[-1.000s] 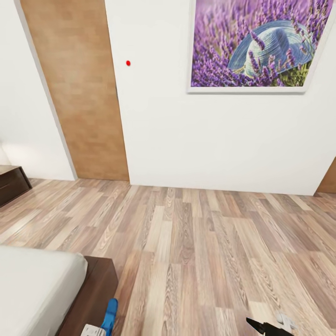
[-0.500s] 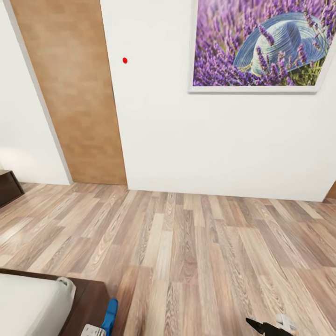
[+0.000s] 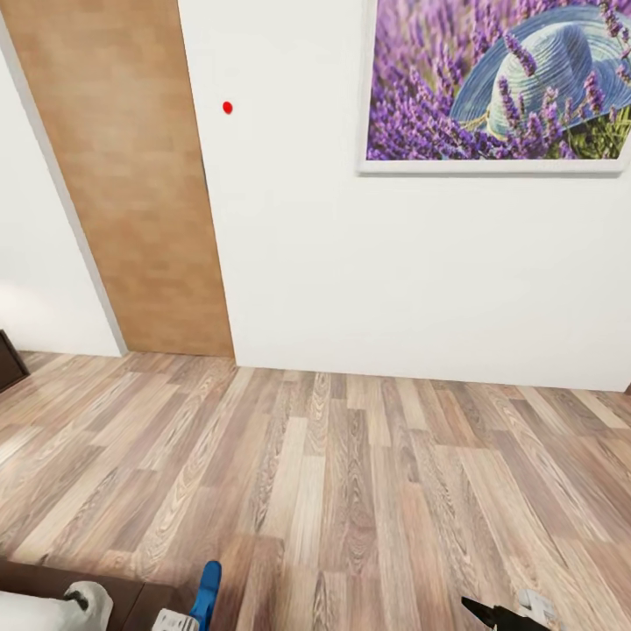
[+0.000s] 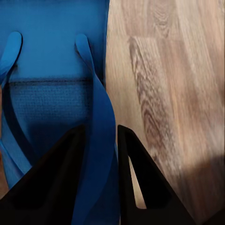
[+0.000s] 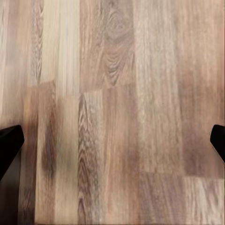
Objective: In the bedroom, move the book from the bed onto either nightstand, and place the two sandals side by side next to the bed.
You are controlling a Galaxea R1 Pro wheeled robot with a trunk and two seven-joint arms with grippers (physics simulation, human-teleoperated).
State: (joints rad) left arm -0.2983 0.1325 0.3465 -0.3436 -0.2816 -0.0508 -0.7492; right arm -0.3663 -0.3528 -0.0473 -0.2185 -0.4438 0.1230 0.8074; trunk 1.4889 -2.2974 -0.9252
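A bright blue sandal (image 4: 61, 93) hangs in my left gripper (image 4: 101, 168), whose two dark fingers are shut on the sandal's edge and strap. In the head view the same sandal (image 3: 208, 593) pokes up at the bottom edge, just above my left gripper (image 3: 180, 622). A corner of the bed (image 3: 53, 605), grey mattress on a dark brown frame, shows at the bottom left. My right gripper (image 5: 112, 140) hangs over bare wood floor, its fingertips (image 5: 9, 143) far apart, open and holding nothing. It also shows at the head view's lower right (image 3: 504, 615).
A white wall with a framed lavender picture (image 3: 499, 83) stands ahead. A wooden door panel (image 3: 131, 175) is at the left. A sliver of dark brown furniture (image 3: 9, 359) sits at the far left edge. Wood-plank floor (image 3: 350, 473) stretches in front.
The whole head view has shifted: the wall and picture have come closer and the bed has slid down mostly out of frame. Both grippers keep their places in the picture.
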